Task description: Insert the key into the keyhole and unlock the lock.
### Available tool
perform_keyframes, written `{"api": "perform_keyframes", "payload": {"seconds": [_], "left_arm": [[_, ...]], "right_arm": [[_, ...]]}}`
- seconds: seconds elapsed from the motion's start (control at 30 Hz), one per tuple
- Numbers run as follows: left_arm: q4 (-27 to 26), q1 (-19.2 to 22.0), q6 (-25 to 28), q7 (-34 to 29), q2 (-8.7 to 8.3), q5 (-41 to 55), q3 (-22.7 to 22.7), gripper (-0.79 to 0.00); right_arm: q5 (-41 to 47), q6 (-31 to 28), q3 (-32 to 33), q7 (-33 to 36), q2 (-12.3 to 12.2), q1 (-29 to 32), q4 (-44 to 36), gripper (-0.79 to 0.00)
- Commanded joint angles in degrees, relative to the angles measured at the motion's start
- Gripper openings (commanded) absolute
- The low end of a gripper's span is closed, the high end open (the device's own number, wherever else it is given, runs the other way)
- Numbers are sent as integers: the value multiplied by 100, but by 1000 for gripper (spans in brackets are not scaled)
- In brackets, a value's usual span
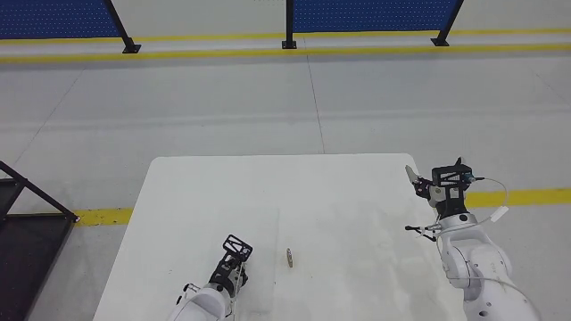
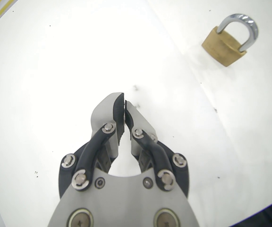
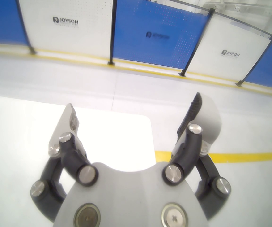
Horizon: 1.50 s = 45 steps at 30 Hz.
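A brass padlock [image 2: 224,47] with a closed silver shackle stands upright on the white table [image 1: 339,205]; from above, the padlock [image 1: 289,257] is a small shape near the table's front middle. My left gripper [image 2: 124,100] is shut with nothing between its pads, low over the table a short way to the left of the padlock, and from above the left gripper [image 1: 237,248] sits at the front. My right gripper [image 3: 136,106] is open and empty, raised at the table's right edge and facing the far floor; in the top view the right gripper [image 1: 434,181] is there too.
The table's far right corner [image 3: 147,119] lies just below the right gripper. A black frame [image 1: 31,196] stands off the table's left side. Blue and white fence panels [image 1: 285,0] line the far floor.
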<state>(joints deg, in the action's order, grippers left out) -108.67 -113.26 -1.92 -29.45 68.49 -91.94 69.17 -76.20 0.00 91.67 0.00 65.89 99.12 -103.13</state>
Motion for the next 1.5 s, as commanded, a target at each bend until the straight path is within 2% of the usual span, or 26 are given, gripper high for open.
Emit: {"api": "perform_keyframes", "payload": {"seconds": [0.0, 0.13, 0.23, 0.37, 0.43, 0.6, 0.73, 0.87, 0.97, 1.13, 1.27, 1.47], "left_arm": [[-92, -82, 17, 88, -8, 111, 60, -785], [-383, -294, 191, 438, -38, 475, 275, -785], [-632, -544, 589, 1089, -80, 1087, 626, -785], [-709, -930, 1626, 2423, -155, 2209, 1307, -785], [-636, -1141, 2478, 3073, -204, 2657, 1623, -785], [-245, -1363, 3985, 4699, -287, 2957, 2254, -785], [139, -1351, 4653, 5650, -310, 2893, 2451, -785], [435, -1206, 4910, 6120, -317, 2644, 2462, -785], [666, -1090, 4941, 6398, -315, 2462, 2423, -785], [716, -1058, 4952, 6432, -316, 2438, 2419, -785], [716, -1058, 4952, 6432, -316, 2438, 2419, -785], [716, -1058, 4952, 6432, -316, 2438, 2419, -785]], "right_arm": [[0, 0, 0, 0, 0, 0, 0, 0], [0, 0, 0, 0, 0, 0, 0, 0], [0, 0, 0, 0, 0, 0, 0, 0], [0, 0, 0, 0, 0, 0, 0, 0], [0, 0, 0, 0, 0, 0, 0, 0], [0, 0, 0, 0, 0, 0, 0, 0], [-276, -22, -106, 25, 4, 138, -71, 0], [-571, -394, -392, -72, 7, 697, -486, 0], [-1259, -661, -736, -142, -8, 1239, -811, 0], [-2228, -1069, -1562, -167, -13, 1798, -931, 0], [-2548, -1365, -2255, 25, 22, 1781, -684, 0], [-2228, -1479, -3084, 418, 150, 1368, -154, 0]]}}
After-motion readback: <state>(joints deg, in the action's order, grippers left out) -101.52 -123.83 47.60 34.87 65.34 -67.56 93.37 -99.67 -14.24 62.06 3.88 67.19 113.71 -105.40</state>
